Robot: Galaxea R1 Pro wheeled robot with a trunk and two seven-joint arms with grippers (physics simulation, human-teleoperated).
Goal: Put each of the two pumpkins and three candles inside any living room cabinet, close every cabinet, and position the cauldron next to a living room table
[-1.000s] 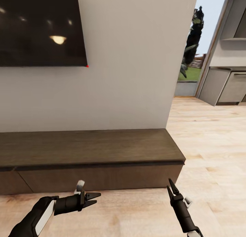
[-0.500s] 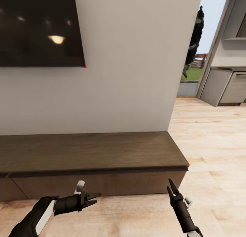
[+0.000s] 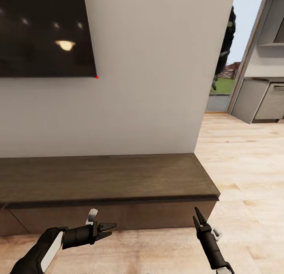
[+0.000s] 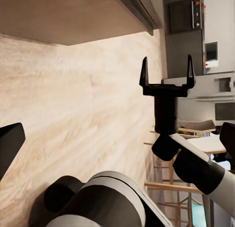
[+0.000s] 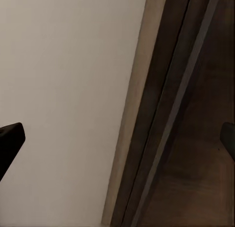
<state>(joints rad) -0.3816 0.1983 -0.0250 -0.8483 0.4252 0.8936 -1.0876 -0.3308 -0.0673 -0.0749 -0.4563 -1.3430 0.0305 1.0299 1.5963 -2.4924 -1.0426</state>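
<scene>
The cabinet (image 3: 106,175) is a long, low dark-brown unit against the white wall, and its flat fronts (image 3: 114,217) sit flush and closed. My left gripper (image 3: 110,230) hovers open over the floor just in front of it, holding nothing. My right gripper (image 3: 196,219) stands open near the cabinet's right end, also holding nothing. The left wrist view shows the right gripper (image 4: 166,75) with its two prongs spread. In the right wrist view the cabinet's edge (image 5: 171,109) runs past the wall. The pumpkins, candles, cauldron and table are out of view.
A dark TV (image 3: 43,33) hangs on the wall above the cabinet. The wall ends at right (image 3: 209,108), where wood floor (image 3: 244,167) leads to grey kitchen units (image 3: 264,100) and a glass door. Chairs and a dining table (image 4: 210,144) appear in the left wrist view.
The whole view has shifted a little, so the cabinet sits lower and reaches further right in the picture: the camera moved. Both arms keep the same pose and both grippers stay open.
</scene>
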